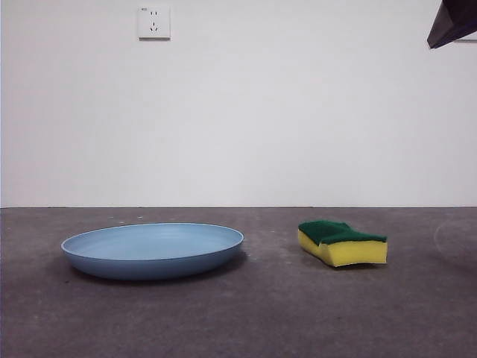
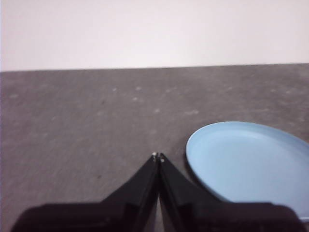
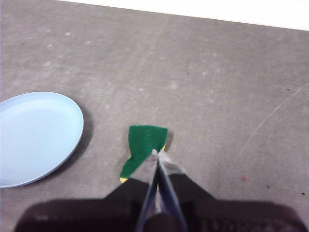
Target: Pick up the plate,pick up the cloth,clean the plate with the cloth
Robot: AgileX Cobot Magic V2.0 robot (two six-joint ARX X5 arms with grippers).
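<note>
The table (image 1: 246,321) is a dark grey mat, and nothing on it is lifted yet, so the step in hand looks like the first reach for the plate.

The plate (image 1: 153,250) sits flat on the mat, well apart from the sponge. Its rim is low and thin, so a good pick likely means spreading the jaws first, coming in low at the near edge, and pinching the rim with 1 jaw above and 1 below.

The sponge (image 1: 343,242) lies green side up, slightly warped, yellow foam underneath. It is soft, so a firm squeeze across its narrow width should hold it.

The left gripper (image 2: 158,155) hangs just beside the plate's edge with its 2 jaws pressed together and empty. The right gripper (image 3: 155,152) hovers above the sponge, jaws likewise together, holding nothing.
</note>
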